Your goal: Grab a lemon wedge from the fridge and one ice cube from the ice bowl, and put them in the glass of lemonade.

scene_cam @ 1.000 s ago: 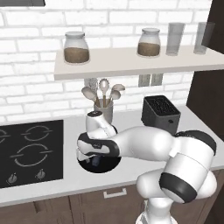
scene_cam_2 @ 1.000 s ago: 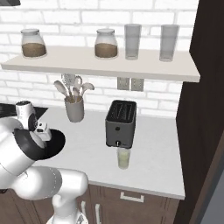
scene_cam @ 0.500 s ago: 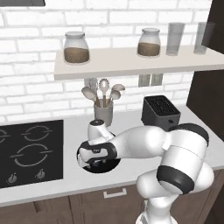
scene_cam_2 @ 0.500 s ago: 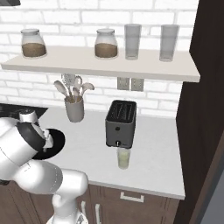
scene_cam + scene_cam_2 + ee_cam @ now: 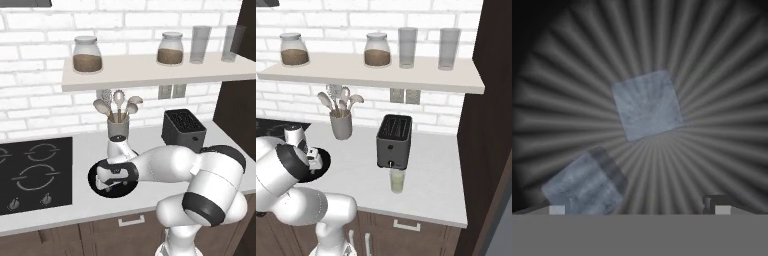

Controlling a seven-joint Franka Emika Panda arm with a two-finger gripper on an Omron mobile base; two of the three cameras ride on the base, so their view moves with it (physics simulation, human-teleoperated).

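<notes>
Jaws spread wide over the ice bowl [image 5: 96, 176], two ice cubes [image 5: 647, 104] [image 5: 584, 186] below, one glass of lemonade [image 5: 398, 180] by the toaster [image 5: 394, 140]

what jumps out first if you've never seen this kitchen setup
The white arm bends low over the ice bowl beside the stove top, its gripper open just above two ice cubes. Right of it stands the toaster, with the glass of lemonade in front.
</notes>
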